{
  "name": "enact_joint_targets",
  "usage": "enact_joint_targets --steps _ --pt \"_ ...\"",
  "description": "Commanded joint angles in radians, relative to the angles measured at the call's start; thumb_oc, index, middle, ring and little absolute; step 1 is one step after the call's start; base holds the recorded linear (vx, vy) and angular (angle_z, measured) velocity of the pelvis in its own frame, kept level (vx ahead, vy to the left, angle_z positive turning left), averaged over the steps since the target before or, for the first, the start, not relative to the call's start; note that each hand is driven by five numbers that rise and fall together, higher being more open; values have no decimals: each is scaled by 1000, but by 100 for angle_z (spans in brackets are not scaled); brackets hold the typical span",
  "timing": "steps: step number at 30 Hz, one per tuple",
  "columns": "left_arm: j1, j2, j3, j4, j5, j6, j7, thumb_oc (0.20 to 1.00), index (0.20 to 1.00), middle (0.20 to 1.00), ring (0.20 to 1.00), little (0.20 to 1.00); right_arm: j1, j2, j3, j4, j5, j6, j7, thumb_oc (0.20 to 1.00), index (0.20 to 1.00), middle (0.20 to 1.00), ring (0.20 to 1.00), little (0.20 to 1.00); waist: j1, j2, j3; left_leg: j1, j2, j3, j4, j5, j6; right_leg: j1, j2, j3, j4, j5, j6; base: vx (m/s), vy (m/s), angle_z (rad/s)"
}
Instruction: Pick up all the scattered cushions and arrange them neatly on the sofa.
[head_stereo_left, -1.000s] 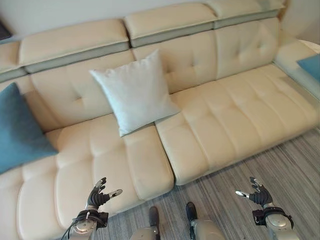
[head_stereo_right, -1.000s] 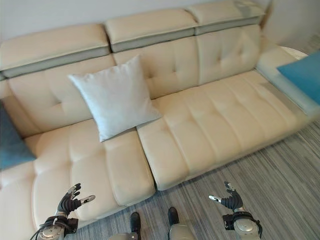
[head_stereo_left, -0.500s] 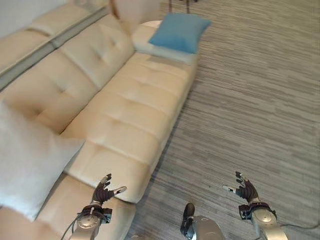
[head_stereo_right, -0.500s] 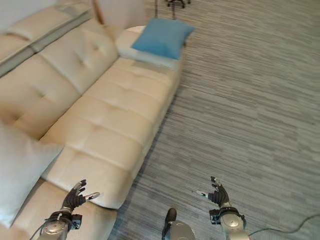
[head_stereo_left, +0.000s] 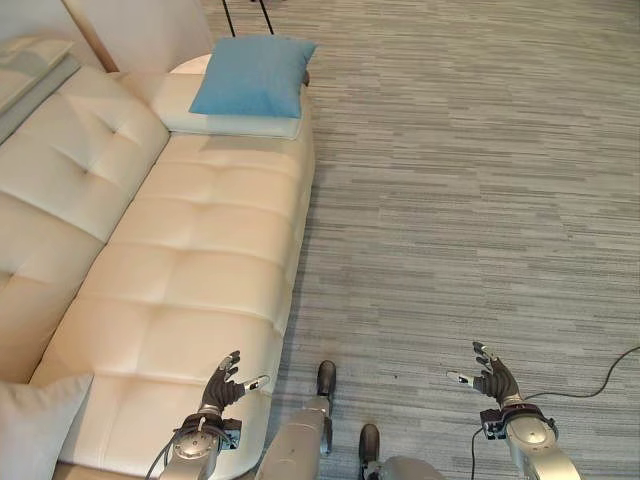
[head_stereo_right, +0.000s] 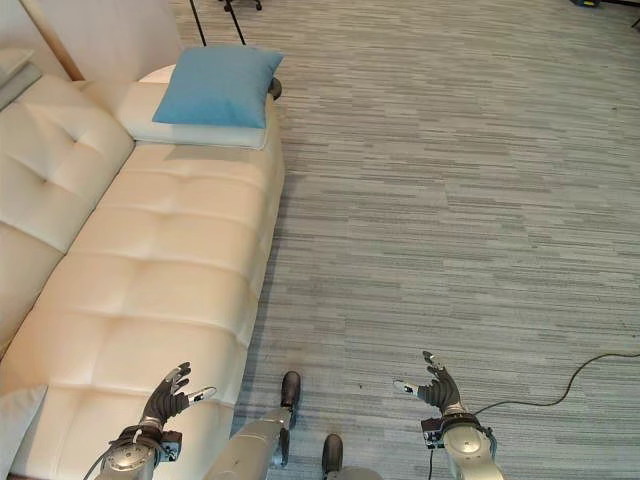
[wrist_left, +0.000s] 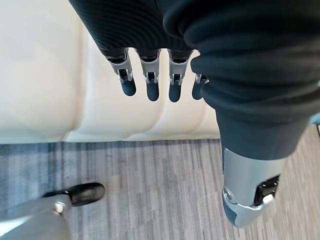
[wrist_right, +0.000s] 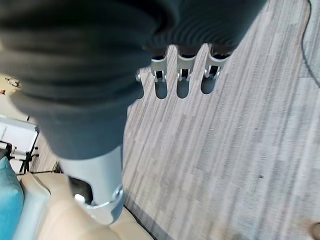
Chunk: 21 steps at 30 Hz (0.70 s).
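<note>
A blue cushion (head_stereo_left: 250, 76) lies flat on the far end of the cream sofa (head_stereo_left: 190, 250), on its pale end section. A corner of a light grey cushion (head_stereo_left: 35, 430) shows on the sofa seat at the lower left. My left hand (head_stereo_left: 222, 385) hovers open over the sofa's front edge, holding nothing; its fingers (wrist_left: 150, 82) hang straight above the seat. Over the striped grey carpet, my right hand (head_stereo_left: 492, 378) is open and empty, with its fingers (wrist_right: 182, 77) spread above the floor.
The grey striped carpet (head_stereo_left: 470, 190) stretches wide to the right of the sofa. A thin dark stand's legs (head_stereo_left: 245, 12) rise behind the sofa's far end, by a beige wall panel (head_stereo_left: 130, 25).
The camera has swung further right: the sofa now runs along the left, the blue cushion sits nearer the top centre, and more carpet shows. Both hands stay open and low.
</note>
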Motion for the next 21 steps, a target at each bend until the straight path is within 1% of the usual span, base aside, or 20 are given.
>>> enact_joint_targets --steps 1,2,3,4,5,6,8,9,10,11,12,13,15,16,17,18,19,20,21 --pt "-9 50 12 -43 29 -29 10 1000 1000 1000 1000 1000 -43 20 -26 -51 -18 -32 11 1000 1000 1000 1000 1000 20 -76 -33 10 -59 69 -15 73 57 63 -50 -9 218 -8 180 482 153 -59" --pt "-6 57 14 -42 29 -28 11 1000 1000 1000 1000 1000 -49 26 -21 -56 -21 -35 17 1000 1000 1000 1000 1000 13 -76 -29 59 -50 93 -16 39 74 -8 -89 -32 375 110 228 335 98 -47" --pt "-7 57 14 -42 29 -28 11 1000 1000 1000 1000 1000 -50 26 -22 -56 -21 -35 17 1000 1000 1000 1000 1000 14 -73 -31 57 -46 94 -17 41 73 -12 -86 -30 374 114 228 395 118 -56" --pt "-10 62 15 -45 30 -28 14 1000 1000 1000 1000 1000 -59 29 -16 -60 -26 -33 19 1000 1000 1000 1000 1000 4 -62 -23 111 -34 102 -32 15 81 -71 -106 -55 431 117 226 235 73 -37" --pt "-11 63 16 -49 29 -29 12 1000 1000 1000 1000 1000 -63 31 -12 -65 -29 -30 22 1000 1000 1000 1000 1000 0 -48 -20 136 -22 105 -39 4 84 -111 -116 -78 423 112 215 335 98 -43" --pt "-10 65 18 -56 27 -33 15 1000 1000 1000 1000 1000 -66 30 -8 -67 -26 -33 24 1000 1000 1000 1000 1000 -9 -37 -10 162 -19 104 -42 -12 86 -154 -130 -107 424 91 205 280 51 -25" --pt "-8 66 20 -61 28 -36 15 1000 1000 1000 1000 1000 -67 27 -7 -79 -21 -34 28 1000 1000 1000 1000 1000 -20 -19 3 207 -8 94 -50 -45 85 -221 -156 -165 360 52 183 338 13 -11" --pt "-8 67 20 -63 28 -36 15 1000 1000 1000 1000 1000 -69 23 -7 -85 -18 -32 28 1000 1000 1000 1000 1000 -27 -17 10 232 -9 90 -53 -64 82 -251 -166 -185 313 51 179 257 -17 1" --pt "-8 67 20 -63 28 -36 15 1000 1000 1000 1000 1000 -69 23 -7 -85 -18 -32 29 1000 1000 1000 1000 1000 -30 -16 14 238 -8 86 -53 -67 81 -244 -166 -189 312 49 179 426 -72 6" --pt "-14 64 19 -60 34 -39 23 1000 1000 1000 1000 1000 -73 22 -9 -96 2 -33 26 1000 1000 1000 1000 1000 -48 -20 31 293 -23 72 -63 -109 77 -292 -165 -192 182 89 191 639 -122 22" --pt "-18 58 29 -54 41 -39 27 1000 1000 1000 1000 1000 -70 25 -19 -106 11 -31 23 1000 1000 1000 1000 1000 -66 -19 38 351 -31 46 -84 -140 66 -345 -155 -175 55 144 218 797 -169 22" --pt "-21 55 34 -54 46 -43 31 1000 1000 1000 1000 1000 -70 27 -22 -109 16 -34 21 1000 1000 1000 1000 1000 -73 -20 41 374 -31 33 -92 -152 61 -377 -167 -176 7 169 231 723 -173 27" --pt "-27 50 38 -49 56 -44 38 1000 1000 1000 1000 1000 -67 31 -25 -117 9 -34 20 1000 1000 1000 1000 1000 -95 -10 40 437 -19 8 -114 -185 45 -419 -173 -166 -43 199 246 580 -168 24" --pt "-28 50 38 -51 57 -47 39 1000 1000 1000 1000 1000 -61 29 -26 -123 5 -35 20 1000 1000 1000 1000 1000 -104 -7 39 468 -12 -8 -119 -202 38 -429 -172 -149 -32 211 248 392 -119 30" --pt "-27 49 38 -51 57 -47 39 1000 1000 1000 1000 1000 -61 28 -26 -123 5 -35 20 1000 1000 1000 1000 1000 -105 -4 41 472 -9 -9 -119 -204 38 -426 -170 -151 -30 208 248 493 -185 32" --pt "-31 53 33 -48 66 -49 38 1000 1000 1000 1000 1000 -43 23 -36 -132 2 -39 25 1000 1000 1000 1000 1000 -116 -7 32 517 -5 -33 -122 -235 28 -410 -168 -129 -21 218 249 661 -299 44" --pt "-27 45 26 -42 60 -53 37 1000 1000 1000 1000 1000 -31 21 -34 -122 5 -41 33 1000 1000 1000 1000 1000 -123 -1 17 515 17 -49 -47 -207 5 -387 -165 -115 23 246 228 824 -415 86" --pt "-36 39 15 -40 43 -54 37 1000 1000 1000 1000 1000 -40 13 -37 -109 4 -42 27 1000 1000 1000 1000 1000 -126 7 17 481 33 -50 48 -150 -15 -368 -160 -117 38 245 216 530 -296 123" --pt "-37 40 15 -40 43 -54 38 1000 1000 1000 1000 1000 -41 14 -37 -109 4 -43 27 1000 1000 1000 1000 1000 -128 4 16 477 29 -52 48 -147 -15 -370 -164 -118 36 248 216 391 -315 143"
